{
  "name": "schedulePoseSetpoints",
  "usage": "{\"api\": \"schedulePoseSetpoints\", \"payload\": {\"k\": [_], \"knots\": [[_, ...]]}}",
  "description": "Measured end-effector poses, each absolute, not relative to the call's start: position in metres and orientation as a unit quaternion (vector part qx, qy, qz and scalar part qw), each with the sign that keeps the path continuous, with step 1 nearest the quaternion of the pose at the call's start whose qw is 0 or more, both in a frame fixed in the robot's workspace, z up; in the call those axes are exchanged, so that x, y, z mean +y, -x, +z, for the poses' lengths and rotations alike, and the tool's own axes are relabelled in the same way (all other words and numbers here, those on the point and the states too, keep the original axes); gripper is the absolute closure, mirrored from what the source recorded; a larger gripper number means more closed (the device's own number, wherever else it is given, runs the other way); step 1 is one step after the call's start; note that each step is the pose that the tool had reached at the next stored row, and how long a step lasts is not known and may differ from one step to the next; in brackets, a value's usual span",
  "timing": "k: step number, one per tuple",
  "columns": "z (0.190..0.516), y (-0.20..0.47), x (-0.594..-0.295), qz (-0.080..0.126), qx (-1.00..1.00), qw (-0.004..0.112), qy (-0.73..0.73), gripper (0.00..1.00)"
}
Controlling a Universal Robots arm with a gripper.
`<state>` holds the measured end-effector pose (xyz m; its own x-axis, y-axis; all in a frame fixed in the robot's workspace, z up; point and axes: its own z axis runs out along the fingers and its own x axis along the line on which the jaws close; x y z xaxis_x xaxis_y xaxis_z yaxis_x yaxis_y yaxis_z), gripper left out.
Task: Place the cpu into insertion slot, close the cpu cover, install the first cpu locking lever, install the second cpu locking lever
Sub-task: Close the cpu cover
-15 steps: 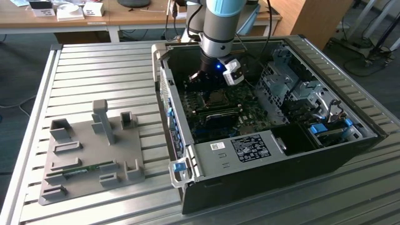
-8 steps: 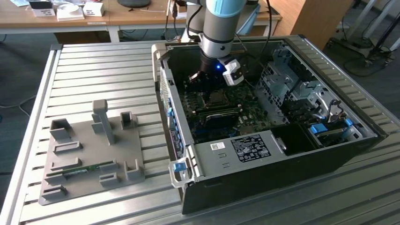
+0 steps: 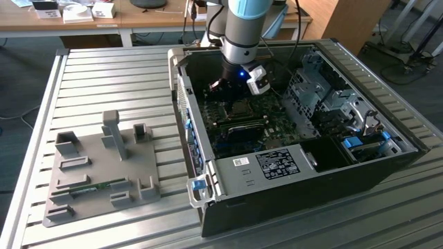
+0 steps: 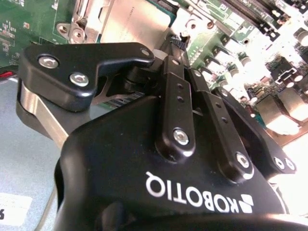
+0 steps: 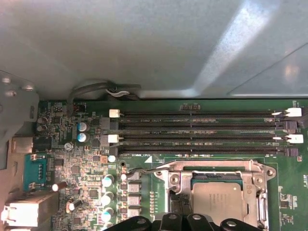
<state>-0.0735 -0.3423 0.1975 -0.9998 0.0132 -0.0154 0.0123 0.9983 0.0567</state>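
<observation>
The cpu (image 5: pixel 219 202), a silvery square, lies in the insertion slot (image 5: pixel 202 181) on the green motherboard (image 5: pixel 86 159). The cpu cover (image 5: pixel 211 167), a metal frame, lies flat around it, with the chip showing through its window. A thin wire lever (image 5: pixel 139 169) runs along one side of the frame. My black gripper (image 5: pixel 184 217) hovers just off the socket's edge, fingers shut with nothing seen between them. The second wrist view shows the gripper (image 4: pixel 175 39) tips close to the cpu (image 4: pixel 139 19) and the cover (image 4: pixel 89 21). From the exterior view, the gripper (image 3: pixel 230 91) reaches down into the open computer case (image 3: pixel 291 187), just above the socket (image 3: pixel 240 107).
Long black memory slots (image 5: pixel 202 132) run beside the socket, with capacitors (image 5: pixel 107 182) and rear ports (image 5: pixel 29 211) nearby. The case wall (image 5: pixel 144 43) rises close behind. A drive cage (image 3: pixel 325 98) fills the case's right side in the exterior view. A grey fixture plate (image 3: pixel 100 171) lies on the slatted table.
</observation>
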Motion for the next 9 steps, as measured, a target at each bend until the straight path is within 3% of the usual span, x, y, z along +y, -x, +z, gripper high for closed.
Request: {"api": "schedulePoseSetpoints", "payload": {"k": [9], "knots": [[0.2071,0.0735,-0.3423,0.028,1.0,0.008,-0.006,0.89]]}}
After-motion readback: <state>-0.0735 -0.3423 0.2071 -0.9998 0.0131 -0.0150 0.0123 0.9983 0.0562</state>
